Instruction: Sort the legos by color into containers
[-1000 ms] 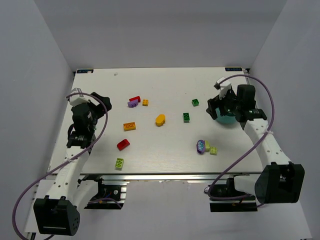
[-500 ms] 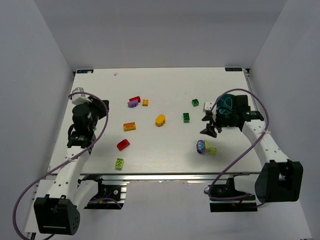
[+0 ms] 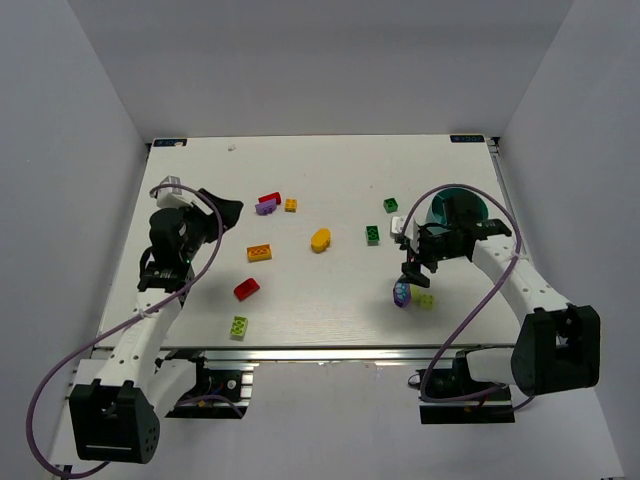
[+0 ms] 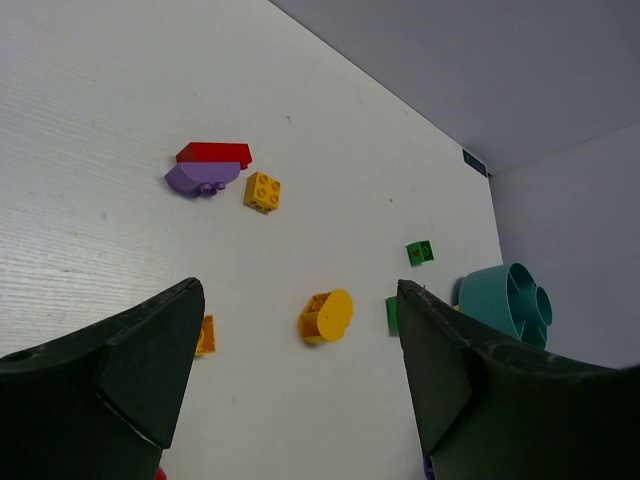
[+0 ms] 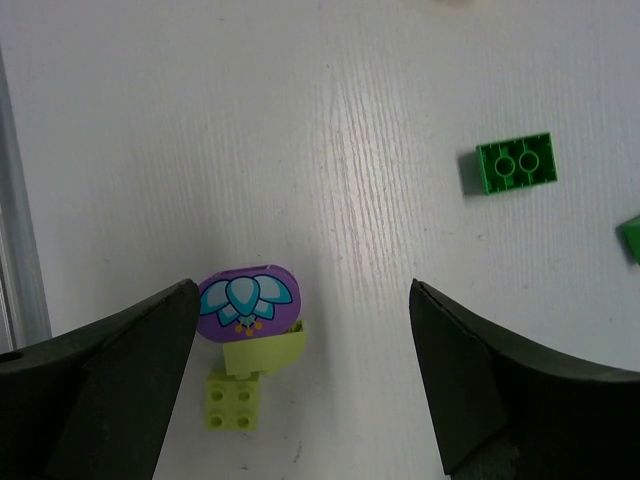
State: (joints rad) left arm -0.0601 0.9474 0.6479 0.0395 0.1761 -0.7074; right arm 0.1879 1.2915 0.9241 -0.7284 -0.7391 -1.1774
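Hovering on the near side of the bowl [image 3: 441,206], my right pincer [image 3: 412,274] hangs released, jaws wide, over the purple oval [image 5: 248,303], which sits off toward one finger, long axis running finger to finger. My wrist view shows lime bricks [image 5: 232,402] touching it; only the top view shows the bowl behind.

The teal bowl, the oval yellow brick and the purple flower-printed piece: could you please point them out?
teal bowl [image 4: 478,303]: left wrist view, outer wall.
oval yellow brick [image 4: 330,310]: left wrist view, oval face.
purple flower-printed piece [image 5: 247,300]: right wrist view, printed face.
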